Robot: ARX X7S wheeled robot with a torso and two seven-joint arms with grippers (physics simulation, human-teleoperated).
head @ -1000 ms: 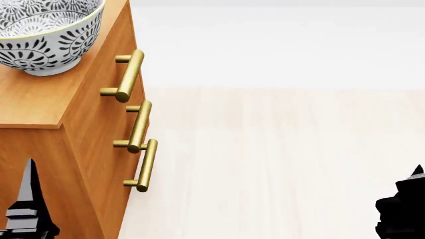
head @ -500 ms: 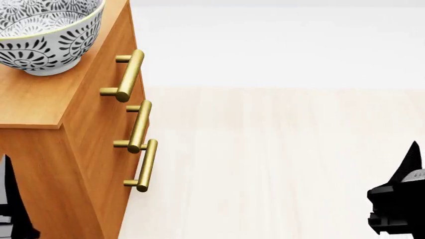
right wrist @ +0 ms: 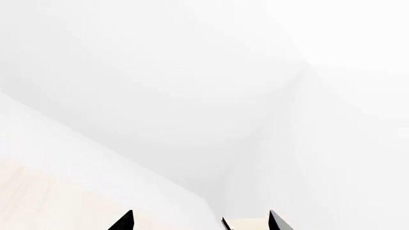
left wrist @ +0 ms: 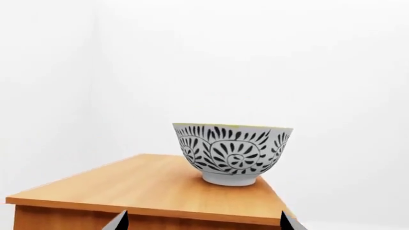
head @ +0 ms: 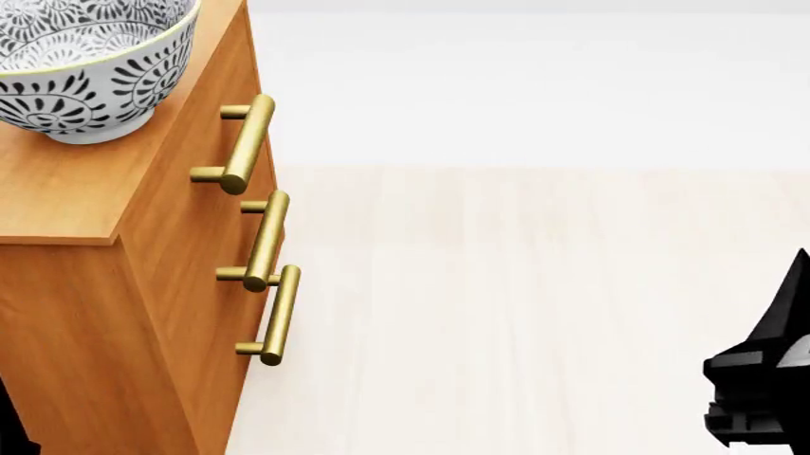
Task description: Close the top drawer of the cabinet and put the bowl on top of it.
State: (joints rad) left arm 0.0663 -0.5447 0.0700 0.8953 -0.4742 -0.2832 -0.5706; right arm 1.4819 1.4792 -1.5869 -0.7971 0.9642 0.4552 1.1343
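The right hand (head: 765,379) sits at the 4 o'clock edge of the head view, over bare pale floor (head: 532,313). In the right wrist view its two dark fingertips (right wrist: 124,221) stand apart with only white wall between them: spread, holding nothing. The left hand (left wrist: 201,223) shows two dark fingertips (left wrist: 118,221), set wide apart and empty, just short of the cabinet's near edge.

The cabinet (head: 89,313) fills the 9 o'clock side of the head view. Three brass handles (head: 260,237) line its front face. The top drawer (head: 215,104) lies flush with the two drawers below it, so it reads as closed.

The bowl (head: 89,66) stands upright on the cabinet top, at 11 o'clock in the head view, near the top's front edge and well apart from both hands.
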